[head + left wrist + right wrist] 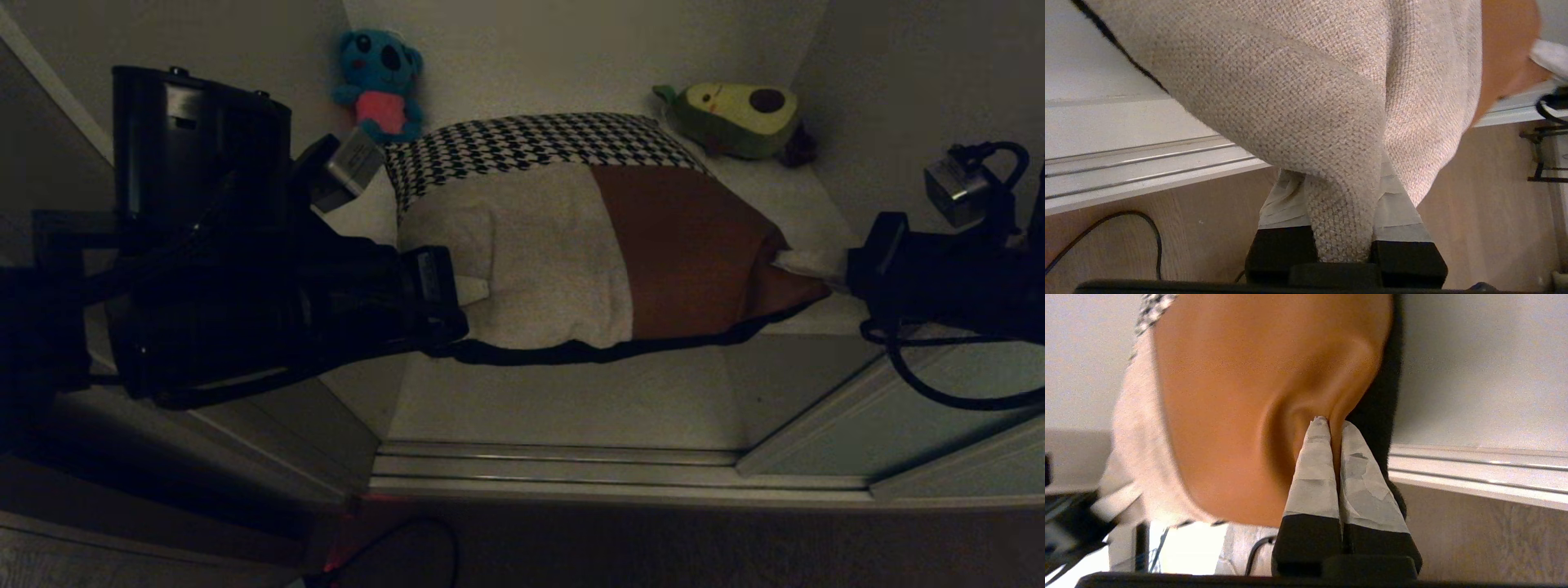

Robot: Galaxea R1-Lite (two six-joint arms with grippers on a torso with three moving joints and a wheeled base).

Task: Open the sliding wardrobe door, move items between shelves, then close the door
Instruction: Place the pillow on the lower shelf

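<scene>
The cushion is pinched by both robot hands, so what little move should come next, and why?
Probably lift it a little, both arms together. The left gripper pinches the cushion by its beige side and the right gripper by its brown corner, while its front edge overhangs the shelf.

The cushion (571, 245) fills most of the shelf (759, 196); two plush toys (380, 82) stand in its back corners. Bare board lies below (571, 400).

Cushion (563, 245): beige, rust-brown, black-and-white houndstooth patches; plush toy (380, 82) blue with pink; avocado plush (739, 118) green.
</scene>
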